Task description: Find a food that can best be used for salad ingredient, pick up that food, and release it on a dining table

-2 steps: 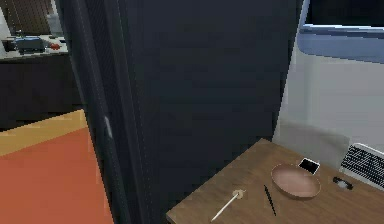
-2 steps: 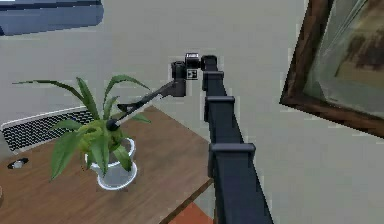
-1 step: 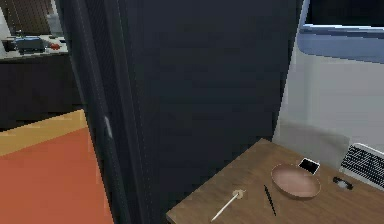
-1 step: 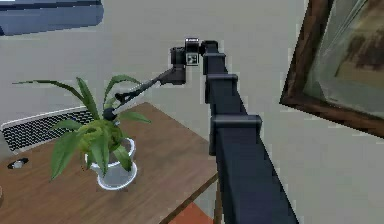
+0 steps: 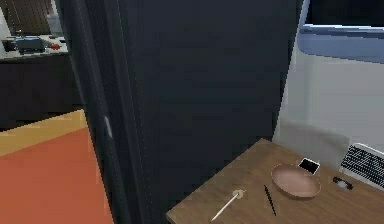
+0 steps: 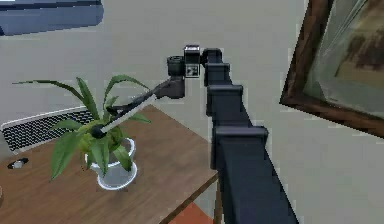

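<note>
Centre-left in the arm side view, the hand (image 6: 104, 127) overlaps a plant (image 6: 108, 156) on the surface (image 6: 172, 160); I cannot tell whether it holds anything.

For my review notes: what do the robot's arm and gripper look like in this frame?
The arm is a dark, square-sectioned bar built of stepped telescoping segments that get narrower toward the end. There sit two small white squares with black marks. Left of them is the gripper: a dark, boxy body with two thin fingers, greyish along their length.
</note>
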Robot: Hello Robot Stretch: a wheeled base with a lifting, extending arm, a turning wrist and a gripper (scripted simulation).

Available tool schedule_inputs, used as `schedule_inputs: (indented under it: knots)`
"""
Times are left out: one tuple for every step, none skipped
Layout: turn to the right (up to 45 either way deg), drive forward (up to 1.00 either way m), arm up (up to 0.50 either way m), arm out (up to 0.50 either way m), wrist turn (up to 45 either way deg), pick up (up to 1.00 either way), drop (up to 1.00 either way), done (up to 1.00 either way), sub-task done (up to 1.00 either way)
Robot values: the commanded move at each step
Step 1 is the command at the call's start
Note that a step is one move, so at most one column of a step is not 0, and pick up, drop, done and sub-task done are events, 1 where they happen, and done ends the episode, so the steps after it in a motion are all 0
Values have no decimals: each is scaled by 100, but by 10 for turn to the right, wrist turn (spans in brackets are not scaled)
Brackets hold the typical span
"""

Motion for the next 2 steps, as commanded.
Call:
schedule_inputs:
  knots:
    - [0,0,0,0,-390,0,0,0,0]
    - [0,0,0,-34,0,0,0,0,0]
